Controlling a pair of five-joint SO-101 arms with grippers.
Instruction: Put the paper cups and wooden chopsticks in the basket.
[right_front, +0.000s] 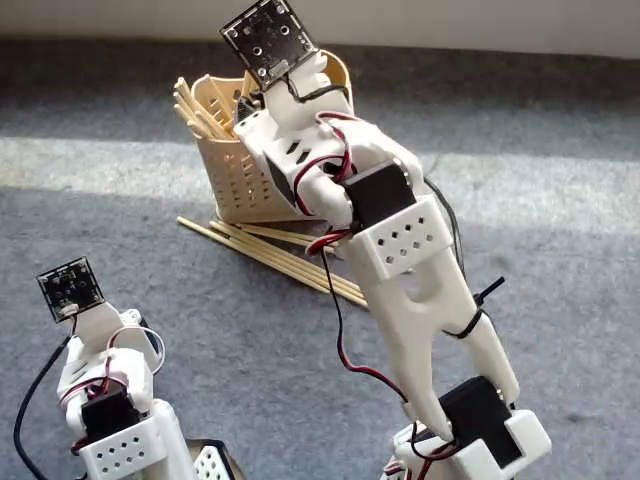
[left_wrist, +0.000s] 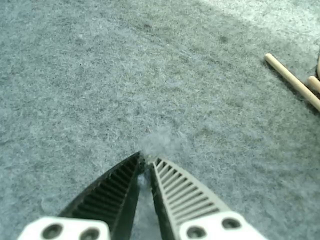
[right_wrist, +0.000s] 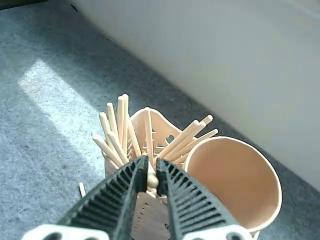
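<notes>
Your right gripper clenches pale wooden chopstick directly above cream perforated plastic basket, judged positioned for drop. Left gripper closed, empty.

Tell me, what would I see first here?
The pale basket at the far side of the grey carpet, bristling with chopsticks and holding a paper cup. The right gripper hangs right over it, pinching one chopstick. More loose chopsticks lie on the carpet in front of the basket.
</notes>
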